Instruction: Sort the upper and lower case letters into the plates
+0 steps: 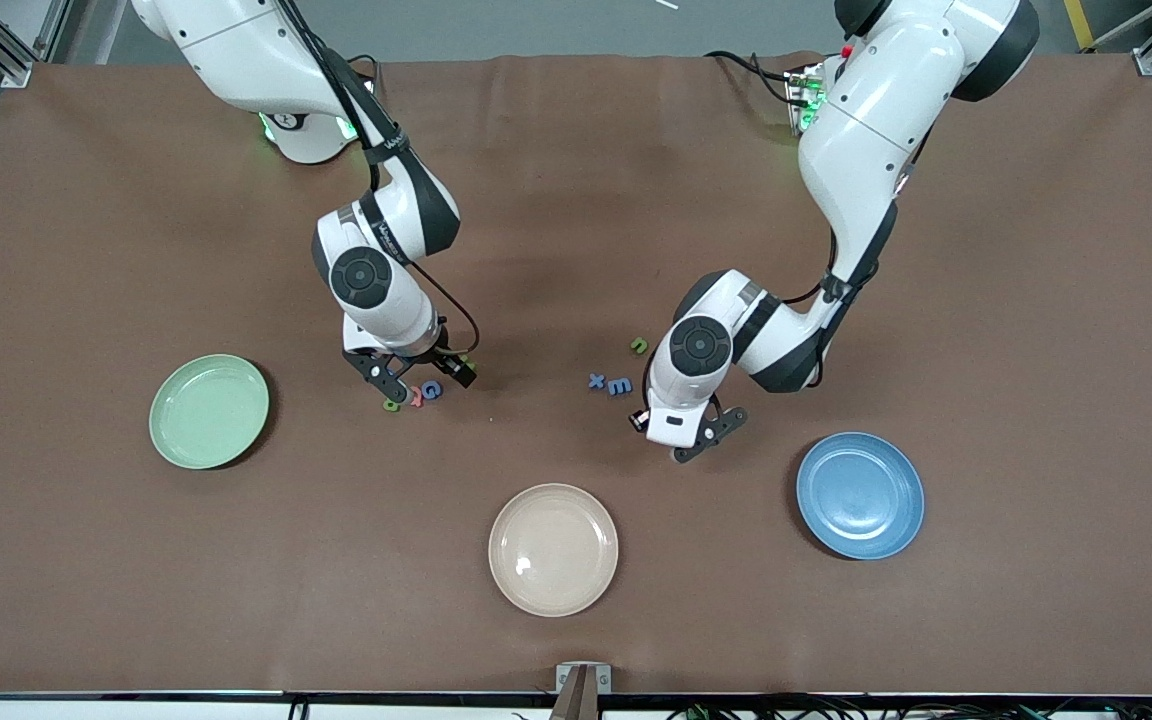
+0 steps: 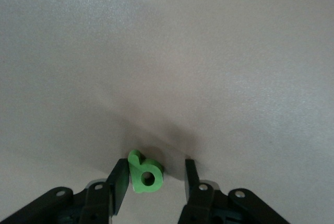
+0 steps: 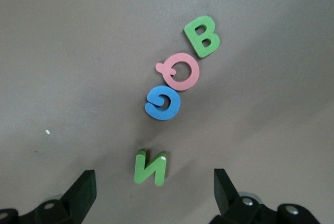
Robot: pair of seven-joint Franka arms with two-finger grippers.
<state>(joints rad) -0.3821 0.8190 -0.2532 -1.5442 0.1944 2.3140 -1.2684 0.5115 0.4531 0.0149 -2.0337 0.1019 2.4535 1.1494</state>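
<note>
The mint green plate (image 1: 209, 411) lies toward the right arm's end, the blue plate (image 1: 860, 495) toward the left arm's end. My right gripper (image 1: 428, 379) is wide open low over a green N (image 3: 151, 167), which lies between its fingers (image 3: 154, 178) untouched. Beside it lie a blue G (image 3: 163, 104), a pink Q (image 3: 180, 71) and a green B (image 3: 203, 36); they also show in the front view as G (image 1: 432, 388), Q (image 1: 416, 395) and B (image 1: 392, 405). My left gripper (image 1: 686, 438) is open with a green lowercase b (image 2: 144, 174) between its fingers (image 2: 156, 171), against one finger.
A cream-beige plate (image 1: 553, 549) lies nearest the front camera, between the two other plates. A green n (image 1: 639, 345), a blue x (image 1: 596, 380) and a blue m (image 1: 619, 385) lie on the brown mat beside the left gripper.
</note>
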